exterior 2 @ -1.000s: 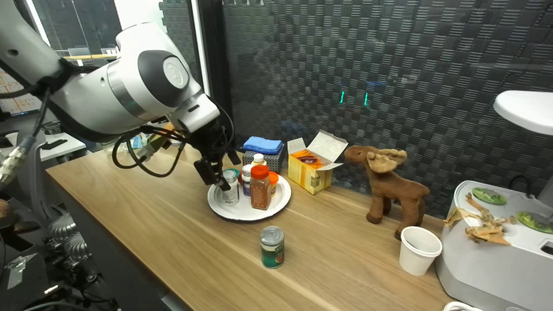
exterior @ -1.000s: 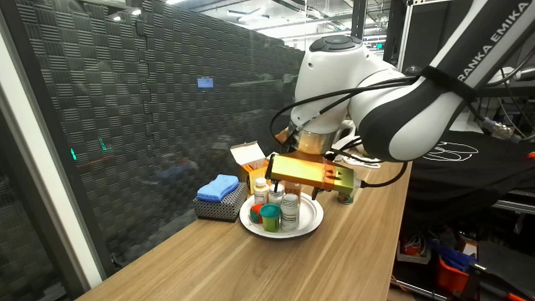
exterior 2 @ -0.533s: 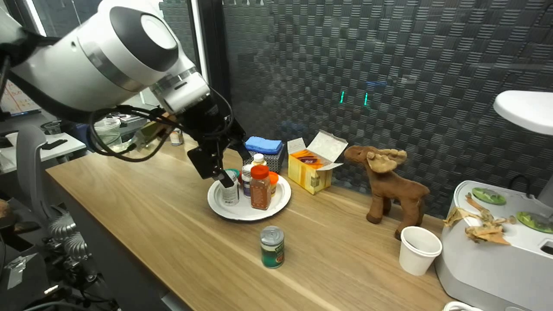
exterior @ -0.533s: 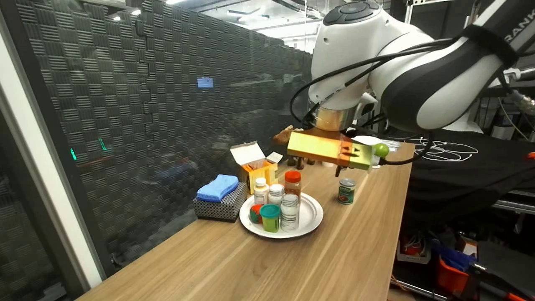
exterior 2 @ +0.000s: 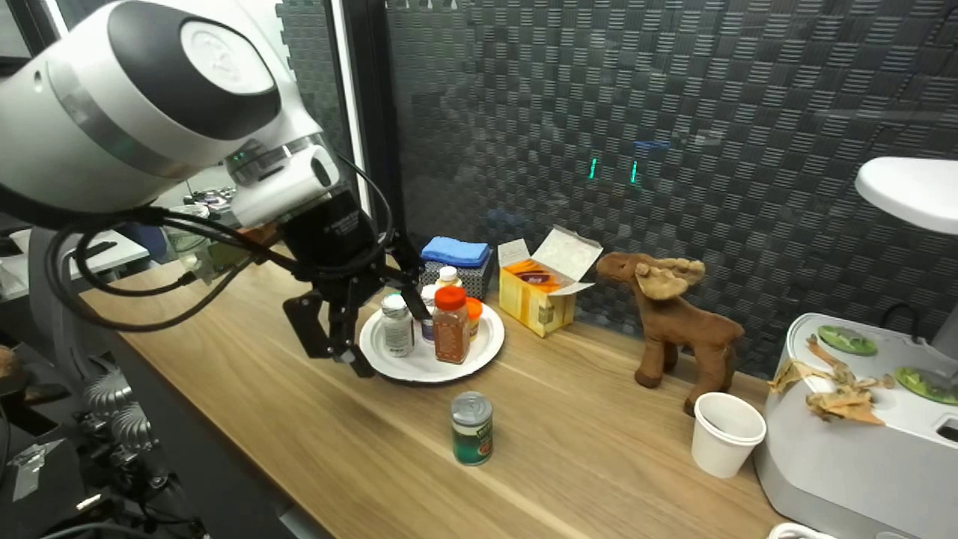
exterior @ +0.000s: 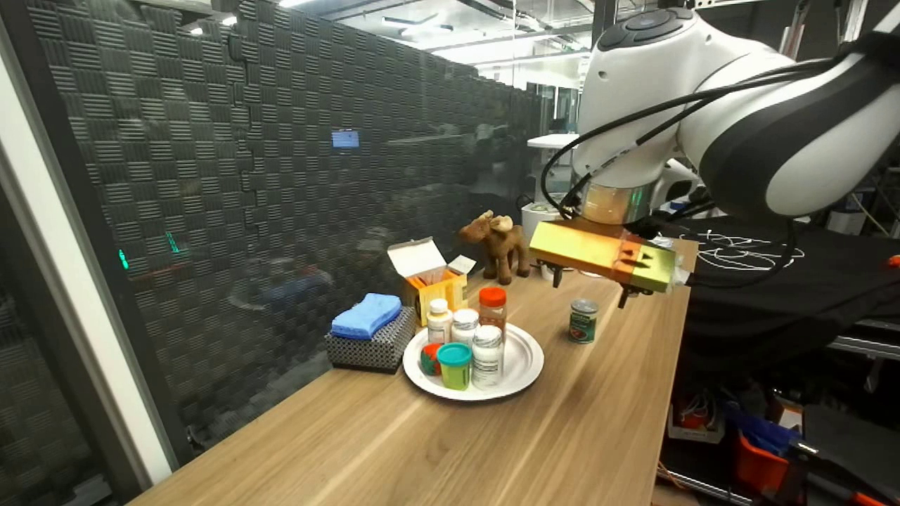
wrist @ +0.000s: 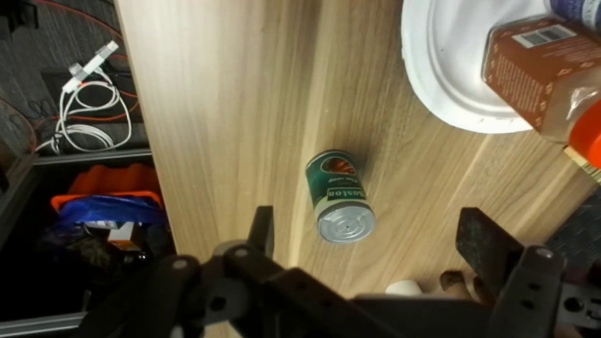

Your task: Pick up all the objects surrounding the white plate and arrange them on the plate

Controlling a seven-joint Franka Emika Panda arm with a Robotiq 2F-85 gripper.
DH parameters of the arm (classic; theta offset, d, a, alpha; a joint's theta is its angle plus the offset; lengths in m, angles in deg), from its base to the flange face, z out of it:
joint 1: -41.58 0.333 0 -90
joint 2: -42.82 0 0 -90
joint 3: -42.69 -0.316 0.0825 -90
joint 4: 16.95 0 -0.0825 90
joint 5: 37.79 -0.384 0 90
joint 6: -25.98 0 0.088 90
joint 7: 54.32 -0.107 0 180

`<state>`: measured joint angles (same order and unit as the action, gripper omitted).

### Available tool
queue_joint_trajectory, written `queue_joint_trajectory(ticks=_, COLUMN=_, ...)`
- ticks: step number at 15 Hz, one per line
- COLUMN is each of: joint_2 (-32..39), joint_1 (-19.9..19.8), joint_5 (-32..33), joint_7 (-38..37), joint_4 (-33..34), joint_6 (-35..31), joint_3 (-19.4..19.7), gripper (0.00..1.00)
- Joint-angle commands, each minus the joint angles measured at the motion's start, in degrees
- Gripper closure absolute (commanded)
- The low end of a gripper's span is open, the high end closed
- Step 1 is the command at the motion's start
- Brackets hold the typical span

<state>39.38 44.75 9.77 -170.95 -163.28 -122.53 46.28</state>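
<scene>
White bottles [exterior: 487, 360]: upright on the white plate [exterior: 522, 367], caps up, long axes vertical
Orange-capped bottle [exterior 2: 451, 335]: same deal, cap skyward
Teal-lidded cup [exterior: 455, 374]: upright too
Fingers [wrist: 486, 246]: spread wide

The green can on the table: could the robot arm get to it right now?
Probably yes, once lowered: the gripper is open, and in the wrist view the green can shows unblocked between its jaws; the white plate lies off to one side.
</scene>
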Motion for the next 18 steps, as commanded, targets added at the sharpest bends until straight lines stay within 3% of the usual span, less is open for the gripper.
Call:
queue_joint_trajectory(ticks=1, joint_2=-0.5, joint_1=-4.7, joint_5=-4.5, joint_7=1.7, joint_4=-2.1, joint_6=-6.7, joint_3=1.1, gripper=0.00)
queue_joint_trajectory(ticks=7, joint_2=1.6, joint_1=-7.4, joint_5=-25.2, joint_7=19.9, joint_4=0.8, joint_6=-5.8, joint_3=1.7, gripper=0.00)
queue_joint_trajectory(ticks=9, joint_2=2.6, joint_1=-7.7, joint_5=-28.7, joint_7=23.1, joint_4=1.4, joint_6=-6.0, joint_3=1.5, gripper=0.00)
queue_joint_trajectory(ticks=12, joint_2=5.2, joint_1=-7.9, joint_5=-30.9, joint_7=25.2, joint_4=3.6, joint_6=-6.7, joint_3=1.7, gripper=0.00)
queue_joint_trajectory(ticks=18, joint_2=10.1, joint_1=-7.2, joint_5=-29.1, joint_7=23.9, joint_4=9.3, joint_6=-5.5, joint_3=3.3, gripper=0.00)
